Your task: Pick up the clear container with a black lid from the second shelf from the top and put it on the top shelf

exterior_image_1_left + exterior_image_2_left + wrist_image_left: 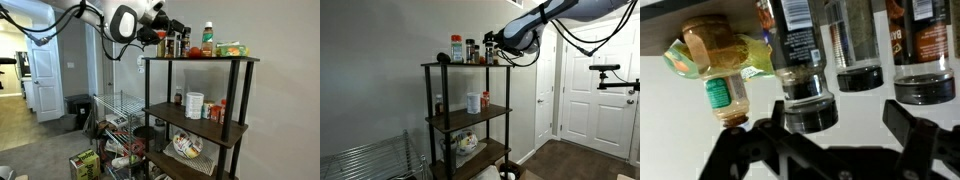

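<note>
The wrist view is upside down. The clear container with a black lid (805, 95) stands on the top shelf (200, 61) in a row with other dark-lidded jars (855, 60). My gripper (840, 135) is open around it: the container is close to the finger on the image's left, with a wide gap to the other finger. In both exterior views my gripper (160, 38) (492, 45) is at the end of the top shelf (460, 66). The second shelf from the top (195, 126) (470, 118) holds a white tub (194, 105) and small jars.
A green-labelled bottle (725, 90) and a yellow-green bag (690, 55) stand beside the jars. A chrome wire rack (115, 120) (365, 160) stands by the shelf unit. A colourful bag (188, 147) is on the lowest board. A white door (595, 90) is behind the arm.
</note>
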You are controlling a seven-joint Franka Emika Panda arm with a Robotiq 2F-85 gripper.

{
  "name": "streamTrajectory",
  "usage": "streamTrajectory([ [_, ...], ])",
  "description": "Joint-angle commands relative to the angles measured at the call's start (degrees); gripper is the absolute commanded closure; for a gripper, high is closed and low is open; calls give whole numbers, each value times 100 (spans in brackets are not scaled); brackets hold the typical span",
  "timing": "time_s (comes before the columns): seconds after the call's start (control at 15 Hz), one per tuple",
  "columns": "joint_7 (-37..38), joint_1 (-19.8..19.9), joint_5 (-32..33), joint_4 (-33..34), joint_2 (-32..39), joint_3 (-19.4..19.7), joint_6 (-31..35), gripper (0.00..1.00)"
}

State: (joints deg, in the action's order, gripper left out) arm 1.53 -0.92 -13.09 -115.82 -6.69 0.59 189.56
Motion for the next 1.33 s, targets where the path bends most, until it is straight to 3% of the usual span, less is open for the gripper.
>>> streamTrajectory([
  [0.0, 187, 52, 142, -727, -567, -28, 170, 0],
  [0.73, 185, 12, 172, -1357, -1007, -31, 137, 1],
  [0.8, 8, -88, -24, -1371, -998, 23, 134, 25],
  [0.93, 16, -97, -31, -1394, -954, 34, 111, 31],
  [1.27, 16, -93, -24, -1451, -891, 27, 87, 64],
])
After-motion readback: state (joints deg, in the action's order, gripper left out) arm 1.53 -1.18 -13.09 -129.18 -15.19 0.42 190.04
